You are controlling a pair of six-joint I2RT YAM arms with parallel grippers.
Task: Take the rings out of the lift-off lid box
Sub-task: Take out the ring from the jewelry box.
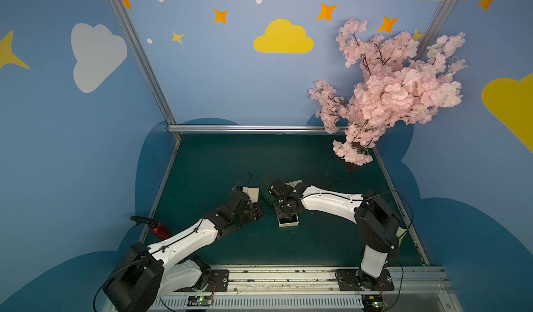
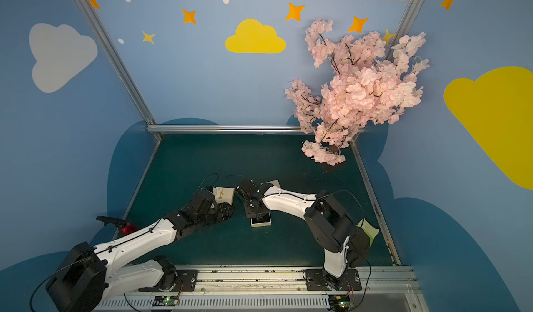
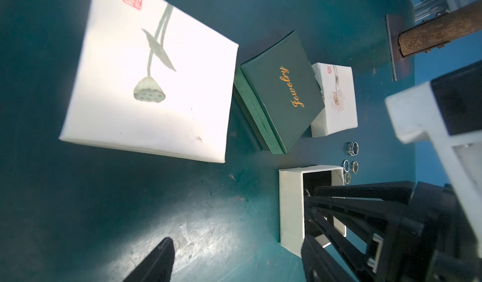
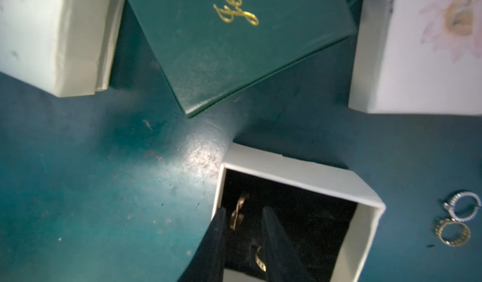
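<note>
The left arm [image 1: 184, 238] reached low from the near rail [image 1: 288, 273] diagonally toward mid-mat. The left gripper [image 3: 236, 244] hung over bare, scuffed mat [image 3: 130, 202], its jaws wide apart with nothing between them. A red-and-black tool [image 1: 160, 231] lay by the mat's left edge, well apart from the work. Ahead of the left gripper a large white lotus-print box [image 3: 156, 85], a green "Jewelry" box [image 3: 281, 90] and a small white flower-print box [image 3: 336, 103] sat close together in a row. Bare mat ran behind them to the far rail and the blossom tree [image 1: 398, 88] in the far right corner. Nearer the robot stood the lift-off lid box [image 3: 290, 202], lid off and dark inside, with bare mat between it and the near rail. Two rings [image 4: 238, 211] remained inside it. One stood on edge with its long side running along the fingers, and a second was half hidden lower down. The right arm [image 1: 328, 202] rose from its base, bent at the elbow and sent its white forearm leftward, with the wrist tipped down over the box. The right gripper [image 4: 245, 210] was inside it, its jaws narrowly apart around the upright ring. A gap showed between that ring and one finger [image 4: 273, 241], so it was not clamped. Four more rings lay on the mat just beside the box's right wall, showing as open hoops.
</note>
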